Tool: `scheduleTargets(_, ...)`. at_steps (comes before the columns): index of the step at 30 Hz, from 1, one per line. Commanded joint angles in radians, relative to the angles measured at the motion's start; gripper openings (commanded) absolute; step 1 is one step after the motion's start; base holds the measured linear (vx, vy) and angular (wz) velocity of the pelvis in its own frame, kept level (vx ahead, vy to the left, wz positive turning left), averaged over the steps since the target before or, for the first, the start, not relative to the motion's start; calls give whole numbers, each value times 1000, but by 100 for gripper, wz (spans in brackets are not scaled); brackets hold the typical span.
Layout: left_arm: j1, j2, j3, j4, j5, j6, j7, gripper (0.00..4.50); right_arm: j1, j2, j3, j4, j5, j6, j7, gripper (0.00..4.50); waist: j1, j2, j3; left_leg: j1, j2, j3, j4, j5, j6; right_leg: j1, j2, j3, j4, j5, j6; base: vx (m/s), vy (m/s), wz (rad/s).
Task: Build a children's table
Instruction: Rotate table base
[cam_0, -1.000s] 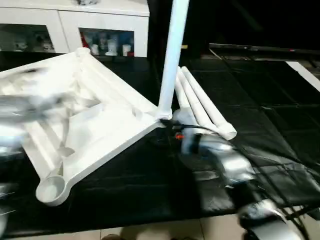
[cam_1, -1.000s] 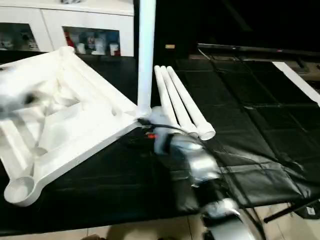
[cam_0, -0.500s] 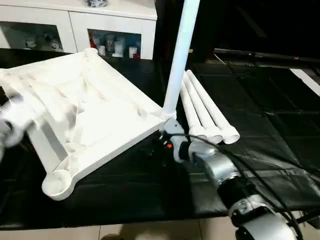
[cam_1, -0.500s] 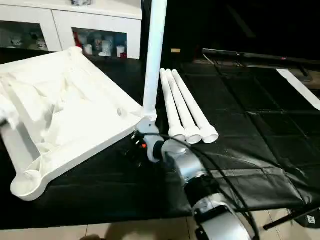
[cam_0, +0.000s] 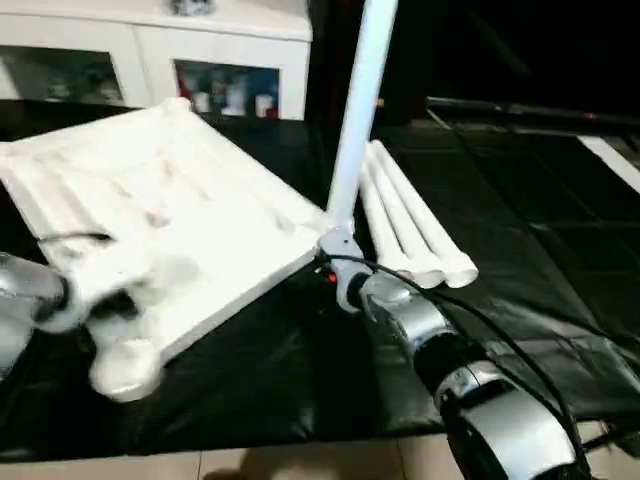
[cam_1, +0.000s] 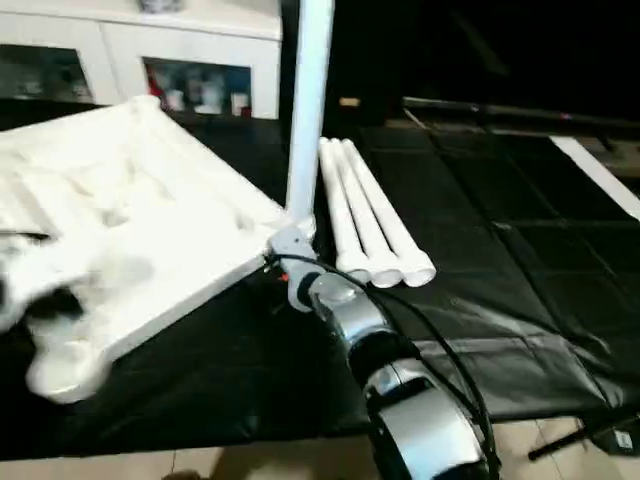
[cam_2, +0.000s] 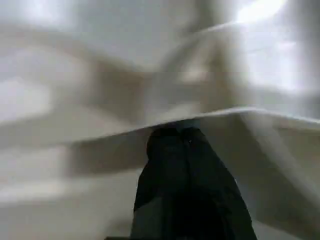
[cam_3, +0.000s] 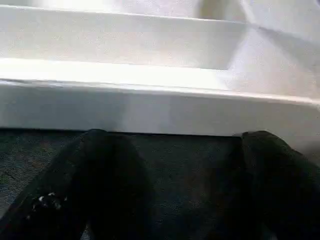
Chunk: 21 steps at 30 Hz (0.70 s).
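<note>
**Table top upside down, one leg standing, three legs waiting**

The white table top (cam_0: 170, 215) lies ribbed side up on black matting (cam_0: 520, 190) that covers a work table. One tapered leg (cam_0: 358, 105) stands upright in the corner socket nearest the right end effector (cam_3: 165, 190). Three loose legs (cam_0: 410, 220) lie side by side on the matting, just beyond that end effector and to its right, touching one another.

The right end effector sits low at the edge of the top, close by the standing leg's base. Its two black fingers (cam_3: 100, 185) are spread wide and released, holding nothing; in the right wrist view the white rim of the top runs across just ahead of the fingertips, with black matting between them.

The left end effector (cam_2: 175, 145) is at the opposite side of the top, near the empty round corner socket (cam_0: 125, 365) at the front. Its fingers are clenched together with nothing between them, the tips right at a raised rib of the underside; whether they touch it cannot be told.

Past the top, well away from both end effectors, stands a white cabinet (cam_0: 160, 55) with glass doors and small items behind them.
</note>
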Motion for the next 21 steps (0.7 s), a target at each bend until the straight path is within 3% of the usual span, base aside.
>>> scheduleTargets(1, 9, -23, -30, -86, -83, 6, -63, 3, -22, -8, -15, 23, -4, -14, -10, 450, -11, 40, -58, 24, 55, -22, -90, -359, -97, 29, -82, 72, -69, -317, -176, 0, 0, 0)
scheduleTargets(3, 5, -53, -25, -146, -140, 14, -85, 3, -27, -2, -18, 37, -8, -27, -11, 450, -15, 39, -60, 18, 54, -25, -90, -352, -98, 37, -84, 72, -67, -323, -167, 0, 0, 0)
scheduleTargets(4, -6, -77, -24, -162, -162, 30, -86, 3, -28, 1, -18, 40, -10, -30, -9, 450, -15, 39, -60, 21, 54, -24, -89, -355, -100, 34, -83, 72, -68, -325, -166, 0, 0, 0)
scheduleTargets(5, -11, -89, -24, -168, -169, 42, -88, 3, -30, 3, -18, 45, -12, -34, -9, 450, -16, 44, -60, 21, 52, -23, -88, -357, -102, 34, -80, 72, -69, -319, -166, 0, 0, 0)
scheduleTargets(7, -19, -108, -28, -182, -177, 56, -97, 3, -35, 8, -19, 59, -14, -47, -5, 450, -18, 40, -61, 19, 51, -23, -87, -351, -97, 37, -81, 72, -69, -321, -165, 0, 0, 0)
scheduleTargets(8, -23, -123, -35, -196, -179, 70, -101, 3, -38, 12, -18, 66, -15, -54, 0, 450, -21, 50, -61, 16, 49, -26, -85, -354, -97, 39, -84, 73, -68, -333, -166, 0, 0, 0)
scheduleTargets(11, -36, -175, -61, -233, -195, 110, -81, 3, -37, 22, -18, 62, -9, -66, 19, 450, -32, 47, -63, 13, 50, -25, -83, -337, -89, 42, -79, 72, -69, -324, -170, 0, 0, 0)
scheduleTargets(13, -40, -182, -66, -234, -197, 111, -73, 3, -38, 24, -21, 66, -9, -70, 20, 450, -35, 45, -63, 11, 49, -25, -82, -327, -86, 44, -77, 72, -68, -310, -174, 0, 0, 0)
scheduleTargets(14, -49, -198, -73, -223, -190, 95, -59, 3, -39, 25, -23, 70, -11, -74, 22, 450, -38, 52, -64, 12, 49, -25, -81, -325, -86, 44, -76, 71, -66, -295, -179, 0, 0, 0)
scheduleTargets(16, -66, -223, -80, -198, -175, 66, -34, 3, -41, 26, -26, 74, -15, -79, 24, 450, -40, 50, -65, 11, 48, -24, -80, -314, -82, 45, -74, 71, -65, -273, -187, 0, 0, 0)
scheduleTargets(17, -72, -231, -81, -189, -170, 56, -27, 3, -41, 27, -26, 74, -16, -80, 24, 450, -40, 55, -65, 11, 48, -24, -80, -315, -81, 45, -73, 70, -64, -267, -190, 0, 0, 0)
scheduleTargets(21, -124, -291, -85, -95, -103, -27, 53, 3, -39, 34, -9, 74, -30, -100, 48, 450, -42, 51, -66, 10, 46, -23, -78, -316, -73, 48, -72, 70, -67, -273, -188, 0, 0, 0)
